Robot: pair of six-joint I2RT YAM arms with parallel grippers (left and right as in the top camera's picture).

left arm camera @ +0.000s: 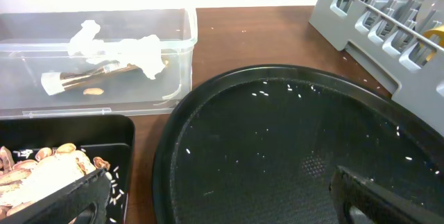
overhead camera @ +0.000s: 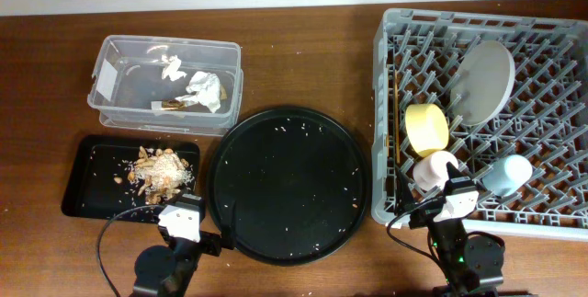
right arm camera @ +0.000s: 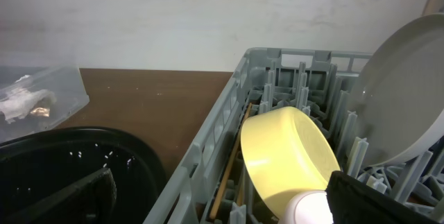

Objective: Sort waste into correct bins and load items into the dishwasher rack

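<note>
The grey dishwasher rack (overhead camera: 386, 104) at the right holds the white plate (overhead camera: 485, 81), the yellow bowl (overhead camera: 426, 127), the pink cup (overhead camera: 434, 168), the blue cup (overhead camera: 507, 175) and the chopsticks (overhead camera: 397, 122) along its left wall. The clear tub (overhead camera: 110, 81) holds the white napkin (overhead camera: 204, 90) and the wrapper strip (overhead camera: 170, 104). The shallow black tray (overhead camera: 83, 173) holds the food scraps (overhead camera: 161, 170). My left gripper (left arm camera: 222, 196) is open and empty over the round tray's near edge. My right gripper (right arm camera: 229, 196) is open and empty at the rack's near left corner.
The large round black tray (overhead camera: 289, 182) lies between the bins and the rack, dotted with rice grains. The rack's left wall (right arm camera: 208, 148) stands just left of my right fingers. Bare brown table runs along the back.
</note>
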